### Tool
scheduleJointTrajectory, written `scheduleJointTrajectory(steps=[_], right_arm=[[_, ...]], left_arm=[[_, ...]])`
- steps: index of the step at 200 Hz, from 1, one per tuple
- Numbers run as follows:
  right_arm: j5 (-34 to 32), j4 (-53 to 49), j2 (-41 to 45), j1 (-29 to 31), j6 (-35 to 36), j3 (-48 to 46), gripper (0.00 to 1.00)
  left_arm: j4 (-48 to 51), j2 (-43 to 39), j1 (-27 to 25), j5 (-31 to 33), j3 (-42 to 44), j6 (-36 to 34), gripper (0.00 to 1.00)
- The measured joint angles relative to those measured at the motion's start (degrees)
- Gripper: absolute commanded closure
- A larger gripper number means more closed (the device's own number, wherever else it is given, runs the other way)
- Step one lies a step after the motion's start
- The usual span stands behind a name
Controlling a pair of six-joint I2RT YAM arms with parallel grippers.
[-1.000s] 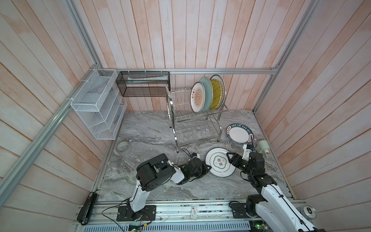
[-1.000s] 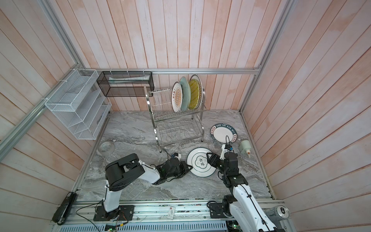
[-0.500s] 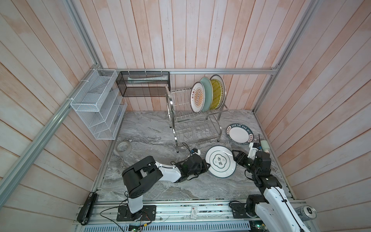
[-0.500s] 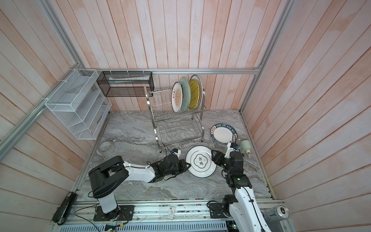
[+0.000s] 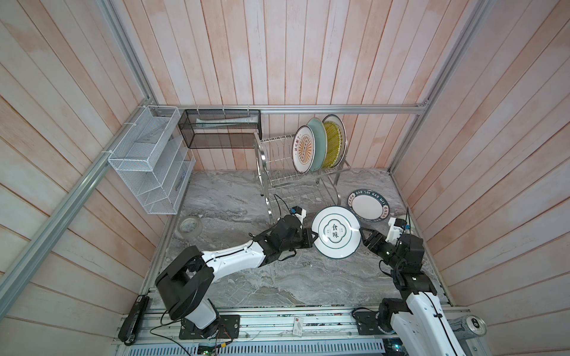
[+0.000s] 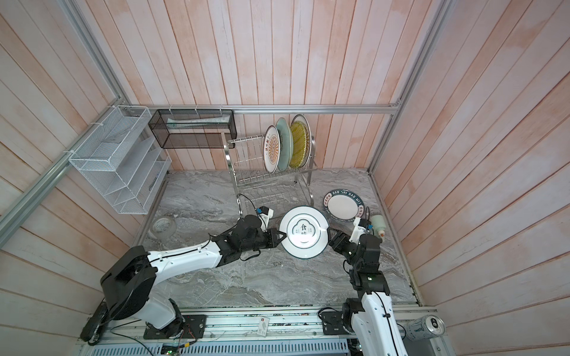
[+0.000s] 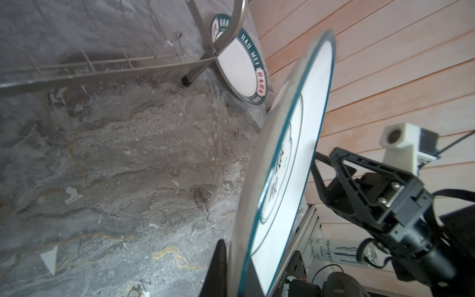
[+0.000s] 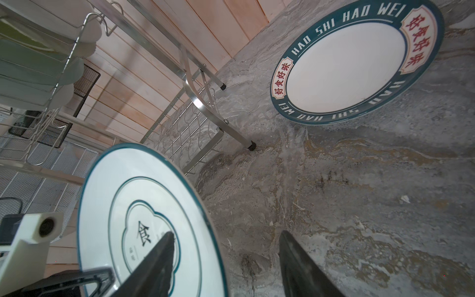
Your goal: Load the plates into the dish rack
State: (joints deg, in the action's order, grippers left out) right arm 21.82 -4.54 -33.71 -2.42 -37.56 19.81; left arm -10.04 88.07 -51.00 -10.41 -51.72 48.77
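Currently: left arm clamps the cloud plate, right jaws stand apart

Left gripper (image 5: 312, 239) is pinched onto the rim of the round white plate with a dark cloud outline and two black characters (image 5: 336, 235), at the plate's 9 o'clock in both top views. The plate is tilted, face toward the camera, at the rack's 5 o'clock. Can't tell if its low edge touches the grey marbled table (image 5: 246, 277).

Right gripper (image 8: 225, 233) sits at the plate's 3 o'clock with jaws well apart, holding nothing. One finger overlaps the plate face in the right wrist view; contact unclear.

Shiny two-tier steel wire dish rack (image 5: 262, 160) stands at the table's 12 o'clock. At the 3 o'clock end of its upper tier, upright in the prongs:
- white plate with orange sunburst (image 5: 303, 151)
- pale green plate (image 5: 320, 143)
- yellow woven-look plate (image 5: 333, 145)

White plate with lettered dark-green rim (image 5: 367, 207) lies flat on the table, at 2 o'clock from the held plate, near the rack's foot.
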Motion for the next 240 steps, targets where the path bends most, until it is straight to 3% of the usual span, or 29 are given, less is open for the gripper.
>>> scheduleJointTrajectory(steps=[74,128,157,240], right_arm=[[6.36,5.03,0.94,-0.09,-1.86,-1.79,0.36],[12.33,13.0,3.43,1.6,-6.01,-5.79,0.36],[12.5,15.41,2.99,6.23,-6.29,-5.79,0.42],[3.76,24.15,-10.05,25.33,-6.32,-5.4,0.42]], left_arm=[[-0.13,-11.02,3.02,2.86,8.04,-2.97,1.0],[-3.04,-17.94,12.35,-1.64,16.06,-2.51,1.0],[-4.61,-19.93,15.3,-4.22,19.8,-1.18,1.0],[-11.52,-22.32,15.87,-8.57,22.75,-0.04,1.0]])
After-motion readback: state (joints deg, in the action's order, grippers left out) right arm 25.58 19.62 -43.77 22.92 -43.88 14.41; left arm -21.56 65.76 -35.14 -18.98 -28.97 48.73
